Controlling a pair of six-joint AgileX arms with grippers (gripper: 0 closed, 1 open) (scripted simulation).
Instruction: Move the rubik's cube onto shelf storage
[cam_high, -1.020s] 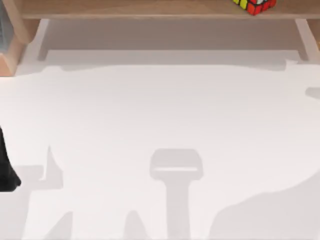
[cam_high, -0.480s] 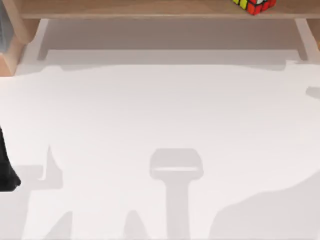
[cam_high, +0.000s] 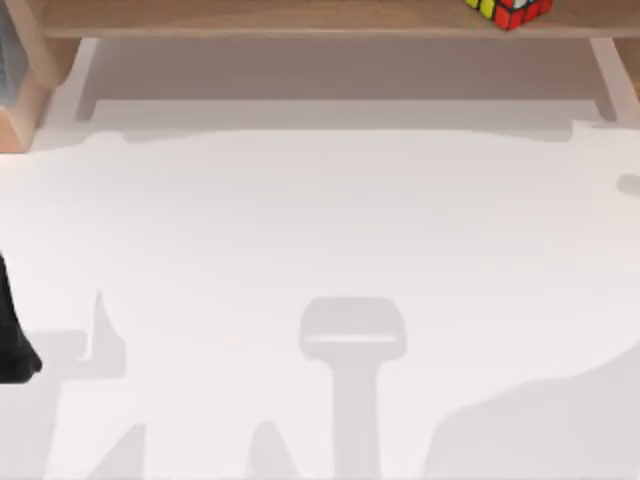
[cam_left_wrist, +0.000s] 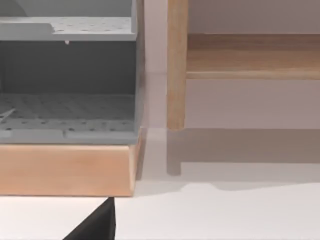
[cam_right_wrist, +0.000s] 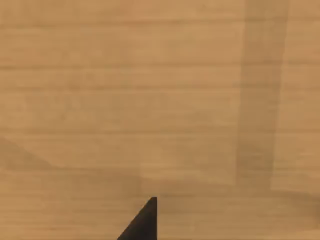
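Cube (cam_high: 510, 11) sits on the shelf (cam_high: 300, 18), top right of frame; placement looks done. Can't tell either pincer's state. You just retract.

A dark part of the left arm (cam_high: 14, 330) sits at the worktop's left edge, low and near the front. A black tip of the left tool (cam_left_wrist: 95, 224) shows, and one of the right tool (cam_right_wrist: 142, 222).
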